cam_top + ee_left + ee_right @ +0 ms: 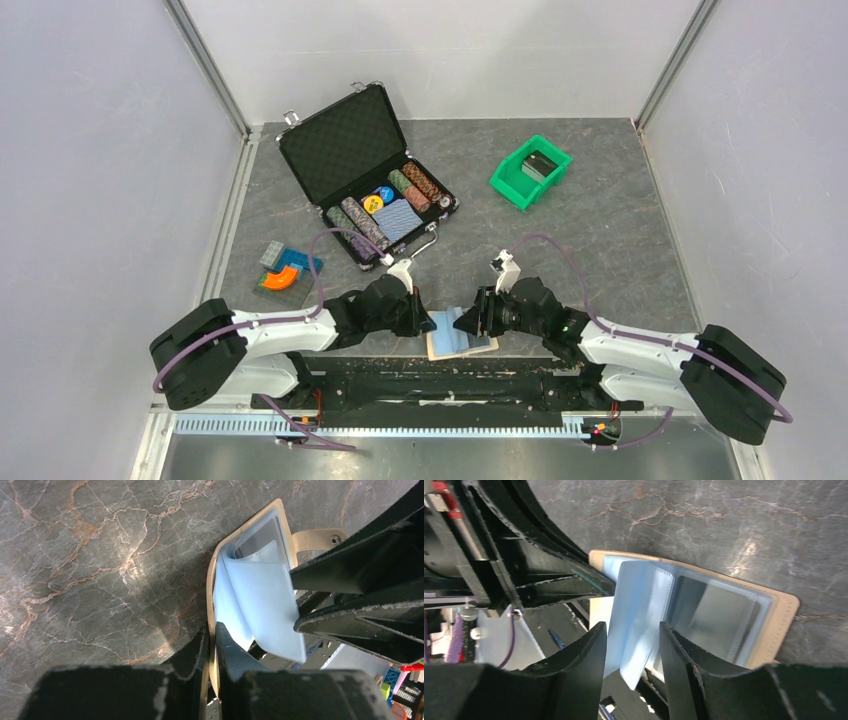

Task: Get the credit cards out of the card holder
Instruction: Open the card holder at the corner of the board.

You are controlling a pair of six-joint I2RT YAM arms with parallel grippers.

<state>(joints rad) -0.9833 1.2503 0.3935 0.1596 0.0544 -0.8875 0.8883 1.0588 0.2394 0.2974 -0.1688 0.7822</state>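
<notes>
The tan card holder [462,337] lies spread open at the table's near edge, between both grippers. My left gripper [212,641] is shut on its tan cover edge [212,587]. Light blue clear sleeves [260,600] stand up from the spine. My right gripper [631,630] is open, and its fingers [586,652] straddle one raised sleeve [639,615] without pressing on it. A grey-faced credit card [711,615] shows inside a flat sleeve of the card holder [781,615]. In the top view the left gripper [425,320] and right gripper [478,315] almost meet over the holder.
An open black chip case [345,150] with poker chips stands at the back left. A green bin [530,172] holding a dark object sits at the back right. A small coloured block toy [285,268] lies at the left. The black base rail [450,385] runs just below the holder.
</notes>
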